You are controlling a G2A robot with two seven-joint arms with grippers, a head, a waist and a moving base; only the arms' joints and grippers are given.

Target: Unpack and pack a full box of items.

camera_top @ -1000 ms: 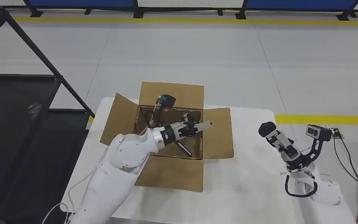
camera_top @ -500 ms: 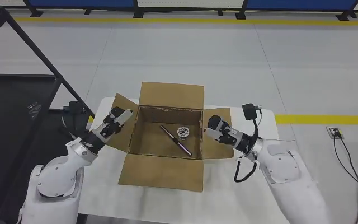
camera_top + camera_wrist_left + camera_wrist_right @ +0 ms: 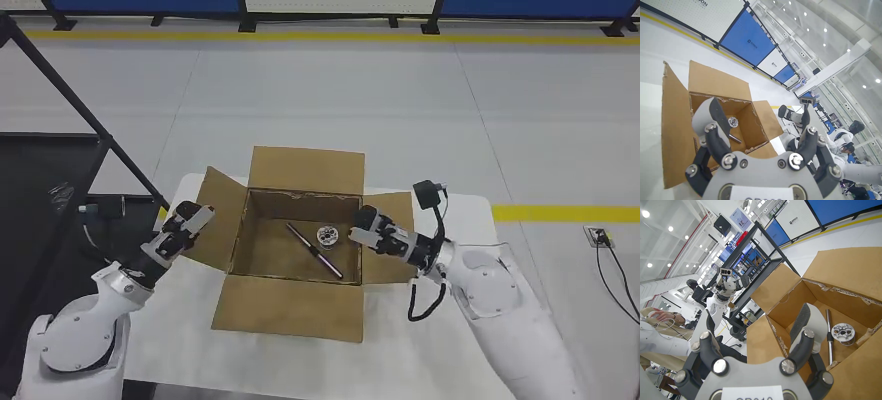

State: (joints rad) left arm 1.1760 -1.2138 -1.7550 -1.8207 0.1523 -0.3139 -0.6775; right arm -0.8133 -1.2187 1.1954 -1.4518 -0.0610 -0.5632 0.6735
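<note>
An open cardboard box (image 3: 305,165) stands in the middle of the white table. On its floor lie a metal rod (image 3: 314,250) and a round metal disc (image 3: 327,235). My left gripper (image 3: 190,218) hangs open and empty outside the box's left flap. In the left wrist view the open left gripper (image 3: 761,113) looks across the box (image 3: 715,79) at the disc (image 3: 733,121) and rod (image 3: 735,139). My right gripper (image 3: 358,227) is open and empty over the box's right rim. From the right wrist, the rod (image 3: 829,336) and disc (image 3: 843,333) lie to the right of the right gripper's fingers.
All the box flaps (image 3: 395,240) are folded outward and cover much of the table (image 3: 450,350). A black metal rack (image 3: 60,200) stands close to the table's left side. Bare tabletop lies in front of the box and to its right.
The left arm has pulled out of the box to its left side. The right arm has come in from the far right to the right rim.
</note>
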